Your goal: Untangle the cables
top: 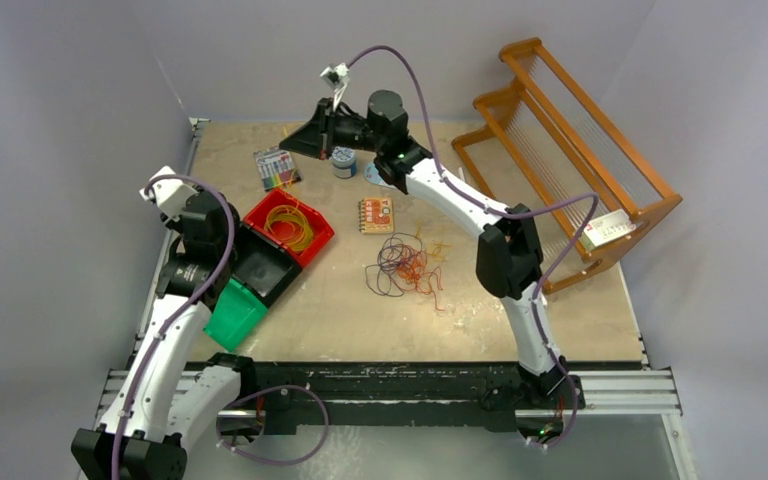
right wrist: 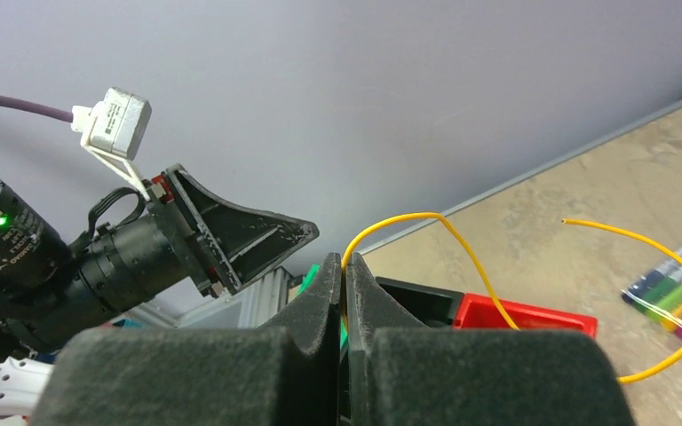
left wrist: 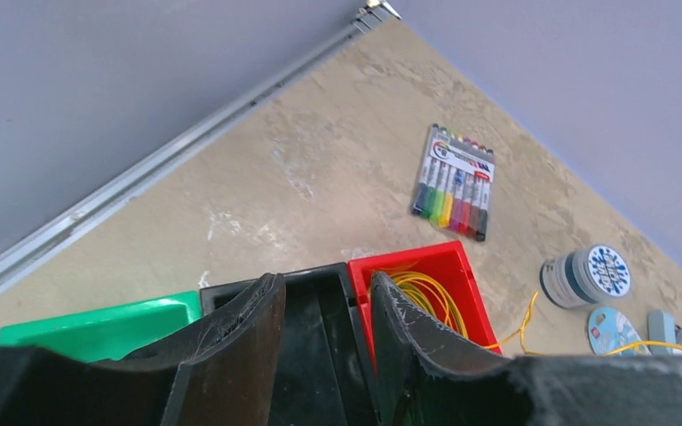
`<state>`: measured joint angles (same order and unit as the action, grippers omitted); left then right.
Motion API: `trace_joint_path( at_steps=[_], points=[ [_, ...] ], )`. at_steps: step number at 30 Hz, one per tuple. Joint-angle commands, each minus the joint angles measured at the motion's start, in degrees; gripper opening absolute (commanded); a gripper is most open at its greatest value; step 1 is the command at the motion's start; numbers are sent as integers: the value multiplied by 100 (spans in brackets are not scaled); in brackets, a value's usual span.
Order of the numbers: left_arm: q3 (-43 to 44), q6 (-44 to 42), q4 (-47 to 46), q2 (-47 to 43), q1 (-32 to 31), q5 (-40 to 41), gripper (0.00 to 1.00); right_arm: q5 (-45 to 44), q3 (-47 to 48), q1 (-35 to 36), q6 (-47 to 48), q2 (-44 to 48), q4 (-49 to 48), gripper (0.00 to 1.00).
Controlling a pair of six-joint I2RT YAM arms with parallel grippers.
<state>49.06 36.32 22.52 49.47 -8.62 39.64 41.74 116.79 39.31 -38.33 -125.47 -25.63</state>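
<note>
Left claw [left wrist: 327, 293] hangs spread and empty right above the black bin [left wrist: 320, 273], the middle of three. The green bin [left wrist: 98, 324] is one side, the red bin [left wrist: 448, 262] the other, with one yellow bundle [left wrist: 426, 297] in it. Beyond sits one purple-orange tangle [top: 407, 265]. Farthest out, right claw [right wrist: 344, 266] pinches one yellow cable [right wrist: 408, 217]. Guessing it's colour sorting, so that strand needs dropping in red next.

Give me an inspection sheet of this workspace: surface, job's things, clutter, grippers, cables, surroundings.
Surface: beige table, white scuffs.
Job's things: purple-and-orange tangle mid-table; yellow cables in the red bin.
Clutter: black bin, green bin, marker pack, round tin, orange card.
Grippers: left gripper open over the black bin; right gripper shut on a yellow strand.
Cables: lilac hoses, hanging in loose loops.
Surroundings: wooden rack on the right; grey walls.
</note>
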Motion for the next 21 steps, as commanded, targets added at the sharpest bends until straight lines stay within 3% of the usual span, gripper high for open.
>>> trace_joint_path(
  at_steps=[1,21],
  points=[
    [-34,-192,142,-152,36,497,40,178,620,173,-170,-148,-65,0],
    [-80,-151,112,-227,36,368,41,186,441,329,-175,-988,48,0]
  ],
)
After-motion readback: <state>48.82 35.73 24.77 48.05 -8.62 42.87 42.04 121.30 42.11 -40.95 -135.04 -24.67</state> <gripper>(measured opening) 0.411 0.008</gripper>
